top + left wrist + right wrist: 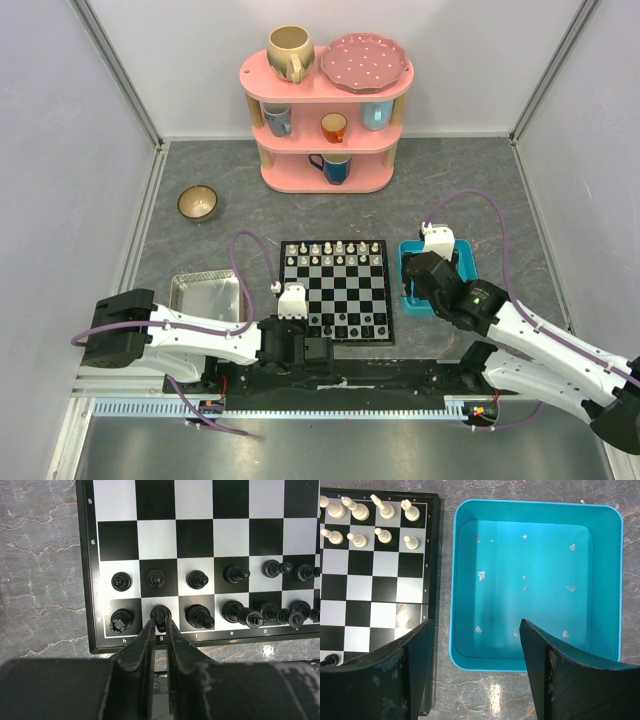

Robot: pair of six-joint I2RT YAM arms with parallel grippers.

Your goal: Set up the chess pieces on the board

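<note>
**Top view.** The left jaws are lost under the dark wrist of the left arm, at the near left corner of the board. Their gap cannot be read here. The right jaws hide likewise under the right arm, which covers much of the blue tray just right of the board. The chess pieces are tiny: cream ones fill the two far rows and black ones the two near rows. A foil tray lies left of the board, with a bowl further back. A pink shelf with mugs and a plate stands by the rear wall. The left arm lies low across the counter from the left, and the right arm slants in from the near right.

**Left wrist.** The board is cut off at the top and right, where the black pieces overlap and are hard to separate. A notched piece stands on the h square, with a row of pawns one rank beyond. The left jaws are level with the board's near edge and nearly closed. Their fingers leave a thin slit and flank the near side of the black piece on g, which stands upright on its square. Whether they pinch it or only sit beside it cannot be told.

**Right wrist.** The board runs off the left edge, and one black piece peeps out beside the left finger. Cream pieces stand at the top left. The right jaws gape wide and hold nothing, poised above the near wall of the tray, which shows only pale flecks inside.
</note>
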